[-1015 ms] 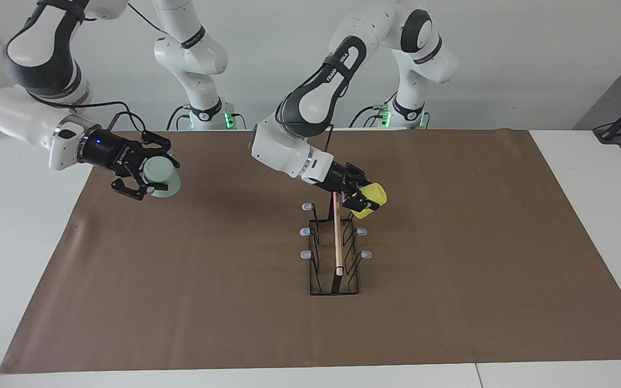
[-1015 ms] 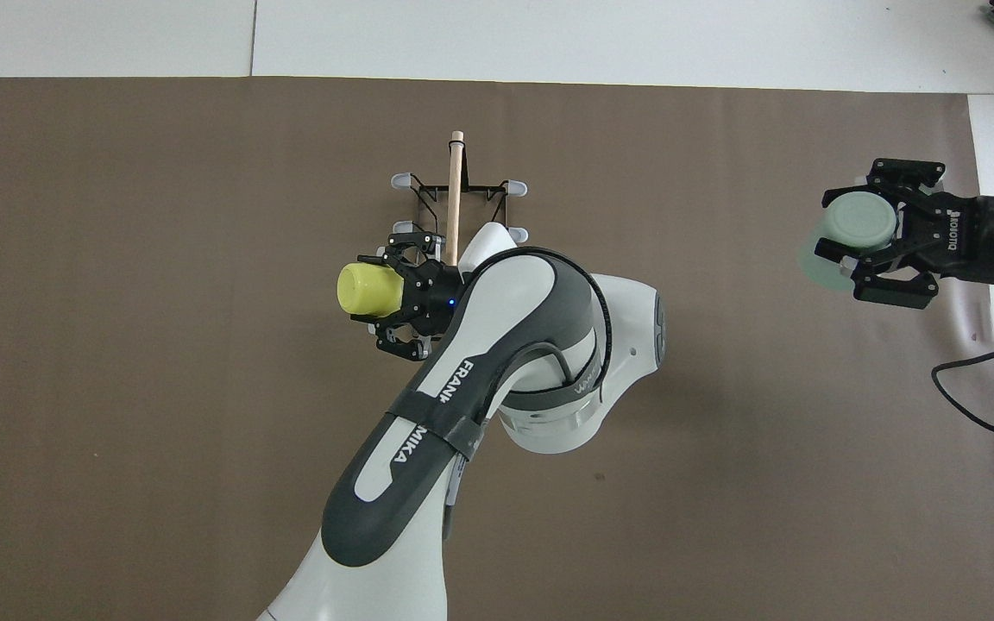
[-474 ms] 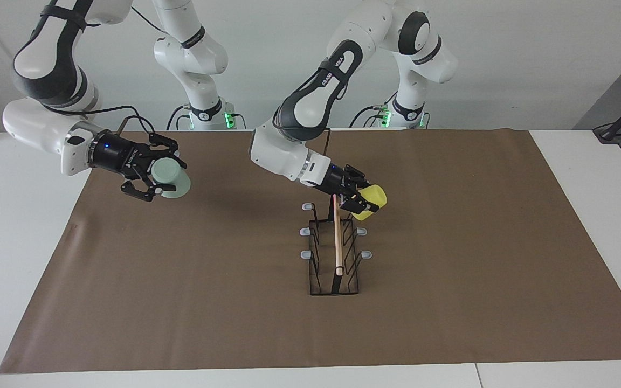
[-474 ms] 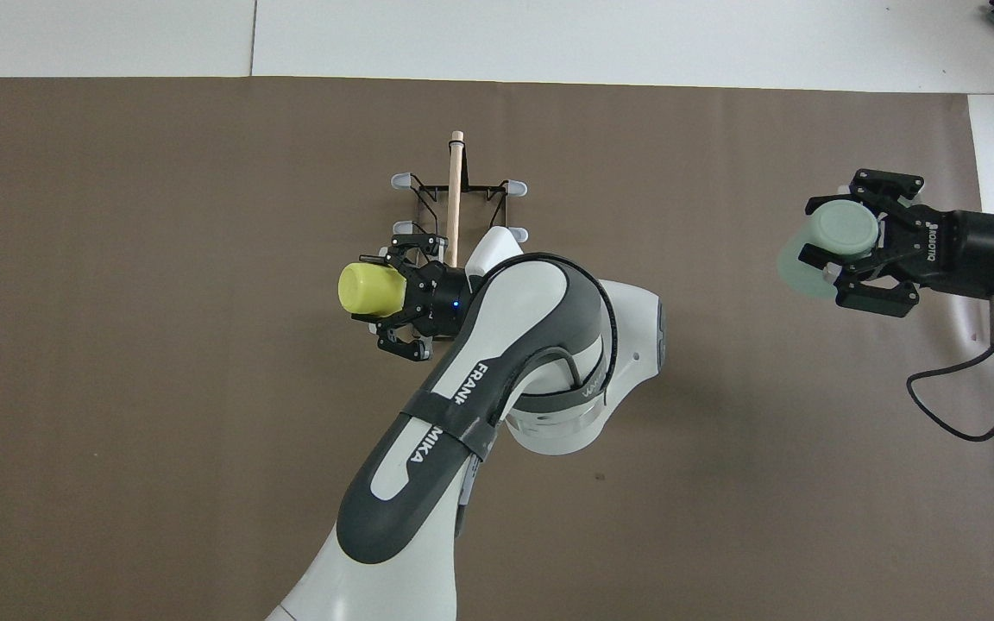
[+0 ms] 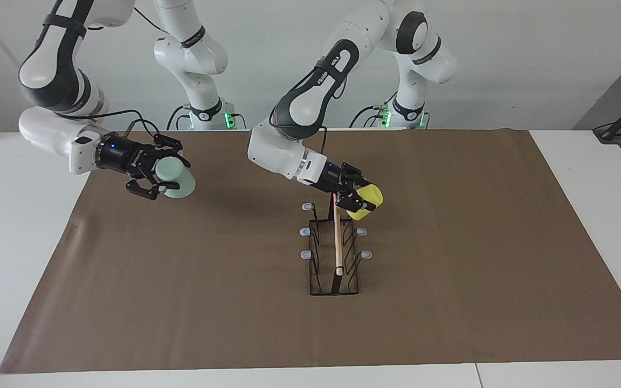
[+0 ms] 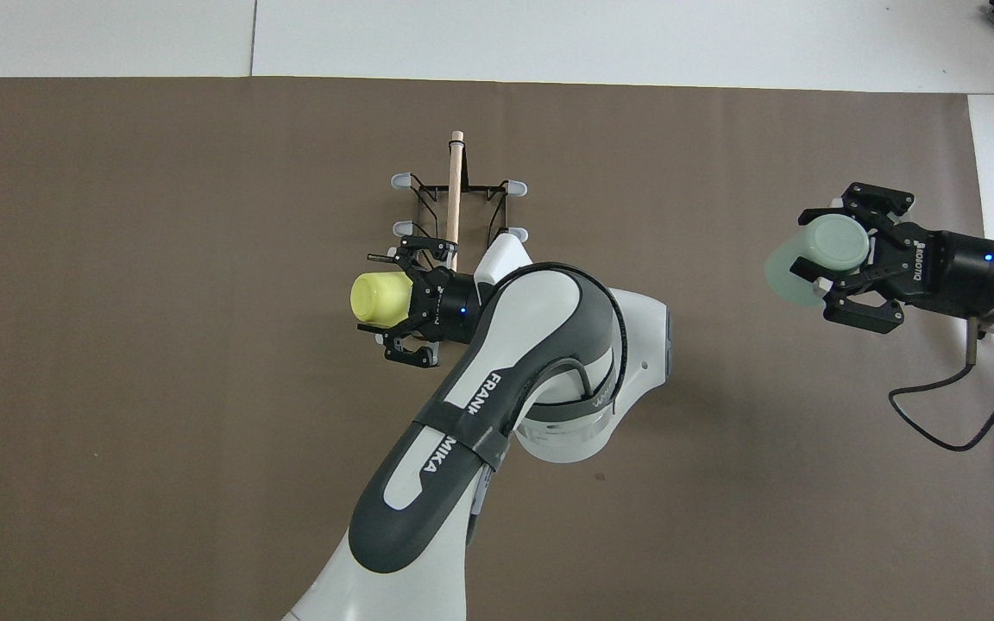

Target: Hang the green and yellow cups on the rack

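Left tool [image 5: 361,202] opening around bright yellow tapered plastic cup [image 5: 366,201], over robot-side end of black wire rack with wooden rod [image 5: 335,253] at worktop [image 5: 450,269] centre. Right tool [image 5: 165,175] grips pale mint green cup [image 5: 175,177], over worktop's right-arm edge. Yellow cup on rack; green left.

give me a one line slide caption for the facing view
Left gripper releases the yellow cup on the rack; right gripper holds the green cup over the brown mat.
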